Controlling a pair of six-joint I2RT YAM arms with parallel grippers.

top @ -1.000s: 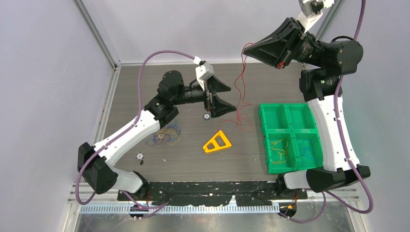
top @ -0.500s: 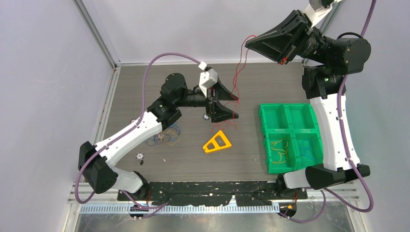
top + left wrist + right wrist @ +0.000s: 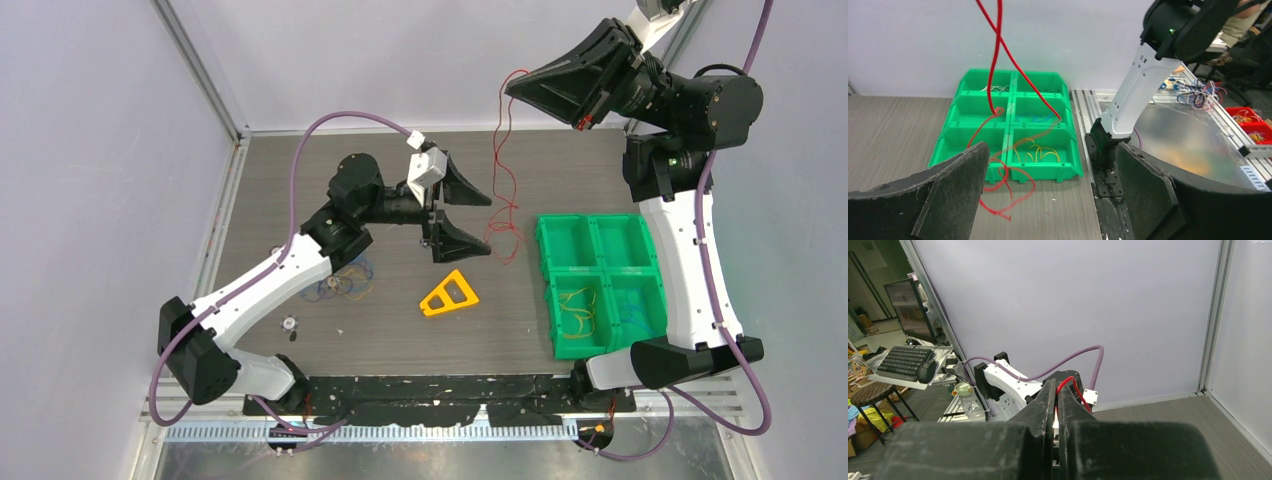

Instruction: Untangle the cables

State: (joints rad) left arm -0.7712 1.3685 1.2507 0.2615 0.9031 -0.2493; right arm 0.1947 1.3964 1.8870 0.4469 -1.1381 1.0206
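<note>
A thin red cable [image 3: 498, 140] hangs from my right gripper [image 3: 515, 85], which is raised high over the back of the table and shut on the cable's upper end [image 3: 1069, 384]. The right gripper [image 3: 1057, 390] has its fingers pressed together in its wrist view. The cable's lower loops [image 3: 998, 192] hang in the air above the table. My left gripper [image 3: 478, 222] is open and empty, just left of the hanging cable [image 3: 996, 60], which passes beyond its left finger [image 3: 950, 197]. A bunch of mixed cables [image 3: 345, 280] lies on the table by the left forearm.
The green bin [image 3: 973, 135] has six compartments. Yellow cables [image 3: 577, 310] and blue cables [image 3: 632, 312] lie in two of them. A yellow plastic triangle [image 3: 448, 295] lies mid-table. Small round parts [image 3: 290, 323] lie near the left arm. The right arm's base [image 3: 1108, 145] stands beside the bin.
My right gripper rose with the red cable. My left gripper moved a little toward the front of the table and turned slightly. The cable now hangs free to its right.
</note>
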